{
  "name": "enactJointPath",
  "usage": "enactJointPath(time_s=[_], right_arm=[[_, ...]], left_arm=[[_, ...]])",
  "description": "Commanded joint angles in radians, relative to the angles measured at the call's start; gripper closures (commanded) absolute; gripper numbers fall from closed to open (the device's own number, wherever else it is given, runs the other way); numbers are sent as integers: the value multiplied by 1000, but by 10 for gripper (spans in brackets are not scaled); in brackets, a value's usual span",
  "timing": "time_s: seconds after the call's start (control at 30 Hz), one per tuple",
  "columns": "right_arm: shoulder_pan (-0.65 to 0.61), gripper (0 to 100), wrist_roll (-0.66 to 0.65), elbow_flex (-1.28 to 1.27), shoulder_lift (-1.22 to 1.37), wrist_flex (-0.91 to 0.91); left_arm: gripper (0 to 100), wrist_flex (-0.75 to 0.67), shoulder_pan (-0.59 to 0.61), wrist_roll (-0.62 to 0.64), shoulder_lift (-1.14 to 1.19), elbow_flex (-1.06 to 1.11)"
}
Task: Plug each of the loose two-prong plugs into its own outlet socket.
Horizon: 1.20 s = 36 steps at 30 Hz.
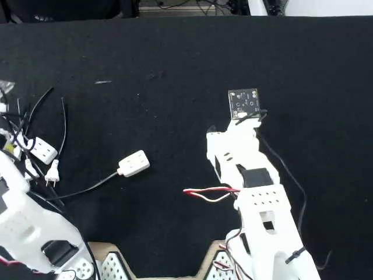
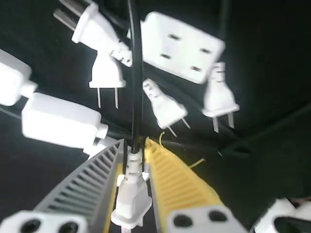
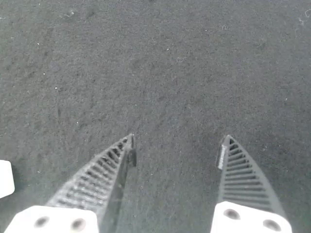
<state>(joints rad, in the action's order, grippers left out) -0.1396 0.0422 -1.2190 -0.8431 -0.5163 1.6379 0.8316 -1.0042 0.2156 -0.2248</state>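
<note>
1. The left jaws are closed on the black cable of a white two-prong plug. They press the cable by the plug's neck from both sides, and the cable runs out between the tips. I cannot see the prongs of this plug. They seem to point back toward the wrist, so I think a new grip may be needed before it can be pushed in.
2. This plug sits inside a heap of similar things. Four other loose white plugs show bare prongs (image 2: 104, 73) (image 2: 165, 107) (image 2: 219, 99). Behind them lies a white flat outlet block with empty slots (image 2: 182, 46), with its slots turned up toward the camera. A white oblong cable block (image 2: 60, 121) lies just beside the grey jaw.
3. In the high view the heap is at the left edge of the black cloth-covered bench (image 1: 175, 58), and the white left arm (image 1: 23, 227) bends over it. A second white outlet block on a thin black cable (image 1: 134, 164) lies apart from the heap, between the two arms.
4. The white right arm (image 1: 256, 192) stands near the middle of the bench. Its jaws are wide apart and hold nothing, with only bare cloth under them. I judge that it waits there and could later steady an outlet block.
5. No plug sits in any socket that I can see, so the task looks to be at an early step. The cables cross each other closely, so lifting the held plug may drag its neighbours along.
</note>
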Motion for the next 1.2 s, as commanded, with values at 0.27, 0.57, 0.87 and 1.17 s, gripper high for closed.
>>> enactJointPath(time_s=[0.27,0.57,0.87,1.17], right_arm=[[75,737,-8,21,-28,28],[262,737,66,42,-27,89],[454,737,18,88,-30,51],[511,737,-40,31,-30,-15]], left_arm=[[970,118,-308,196,-345,74],[970,8,-932,575,-454,251],[966,-460,-1279,761,-333,458],[771,-569,-1305,772,-155,460]])
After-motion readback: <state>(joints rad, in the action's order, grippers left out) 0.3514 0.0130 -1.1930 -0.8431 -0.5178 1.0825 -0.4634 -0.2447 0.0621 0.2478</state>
